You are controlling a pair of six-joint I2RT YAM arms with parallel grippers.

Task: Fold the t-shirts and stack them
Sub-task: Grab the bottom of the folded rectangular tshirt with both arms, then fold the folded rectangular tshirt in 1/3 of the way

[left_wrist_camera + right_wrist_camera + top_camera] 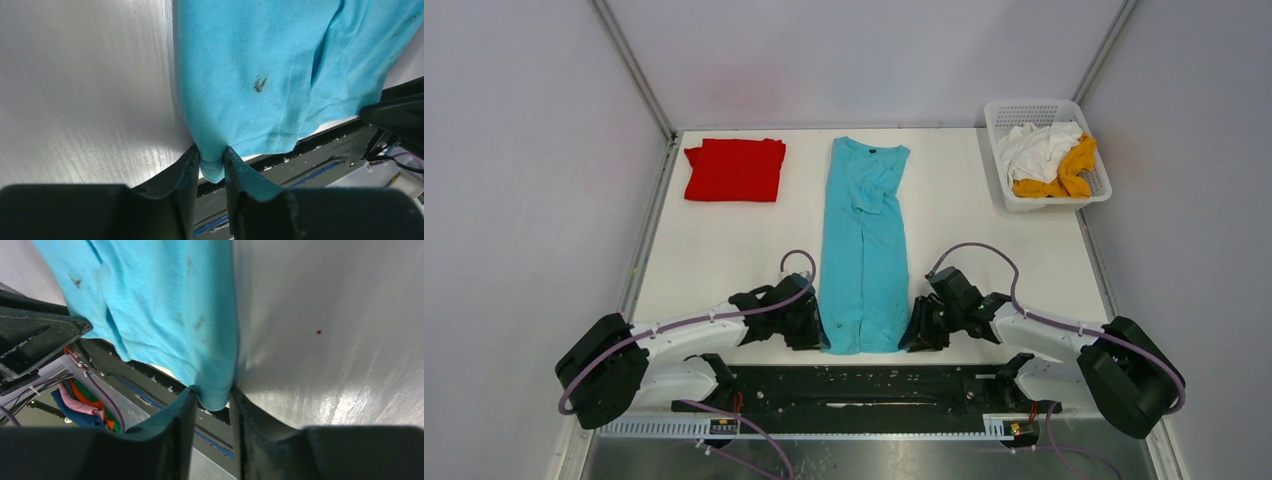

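Note:
The turquoise-blue t-shirt [862,240] lies lengthwise down the table's middle, folded into a narrow strip with its sleeves turned in, collar at the far end. My left gripper [821,335] is closing on the shirt's near-left hem corner [212,162]. My right gripper [908,335] is closing on the near-right hem corner [215,395]. The hem sits at the table's near edge. A folded red t-shirt [734,169] lies at the far left. The white t-shirt [1036,148] and the mustard-yellow t-shirt [1069,172] are crumpled in the basket.
The white lattice basket [999,130] stands at the far right corner. Grey walls close the table's sides and back. The black base rail [874,385] runs along the near edge under the hem.

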